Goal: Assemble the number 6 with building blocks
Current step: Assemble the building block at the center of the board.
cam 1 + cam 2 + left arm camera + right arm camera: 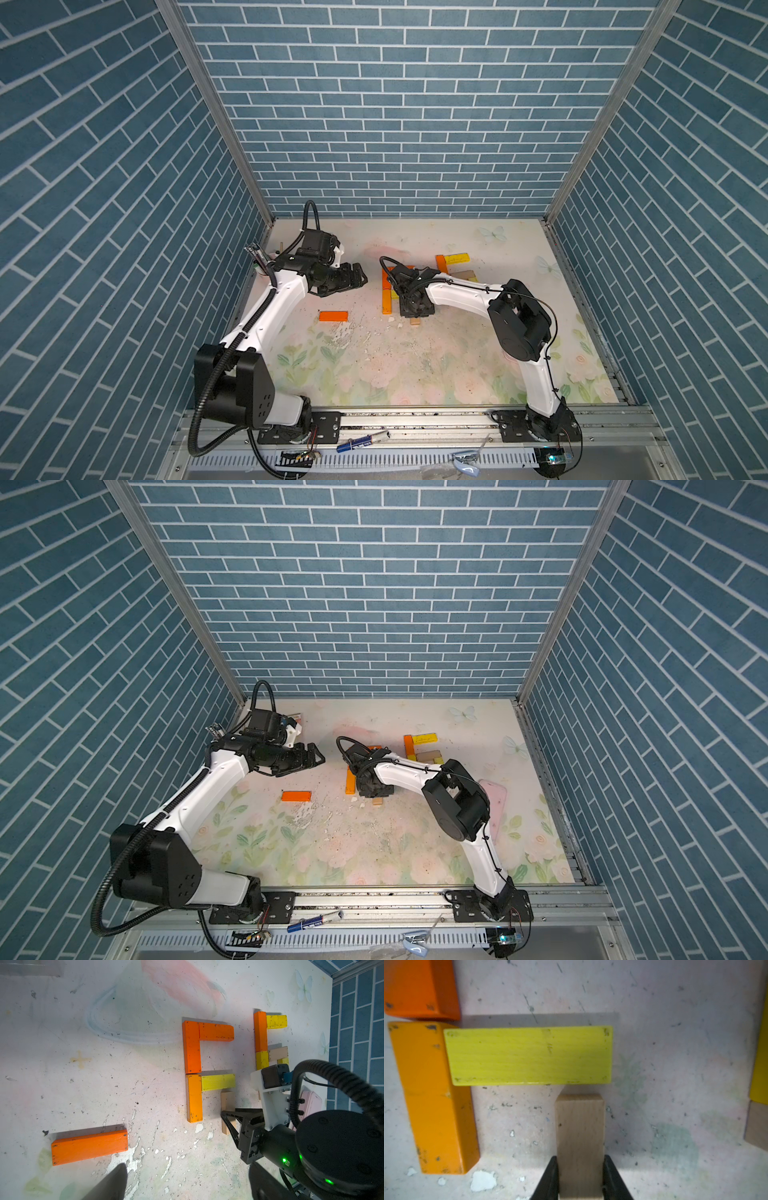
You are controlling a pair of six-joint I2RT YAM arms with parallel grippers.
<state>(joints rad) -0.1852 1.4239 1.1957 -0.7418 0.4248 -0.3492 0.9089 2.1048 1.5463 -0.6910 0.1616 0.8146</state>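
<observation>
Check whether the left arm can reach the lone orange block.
Probably yes: the left claw is open, the lone orange block lies flat nearby with nothing against it, and the right claw is off holding a tan block.

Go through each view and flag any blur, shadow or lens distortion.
In both top views: sharp, evenly lit, but the wide lens splays the brick walls. Left wrist view: the left gripper fingers are dark blurs; the loose orange block throws a soft shadow. Right wrist view: soft overall; the yellow block shadows the table.
</observation>
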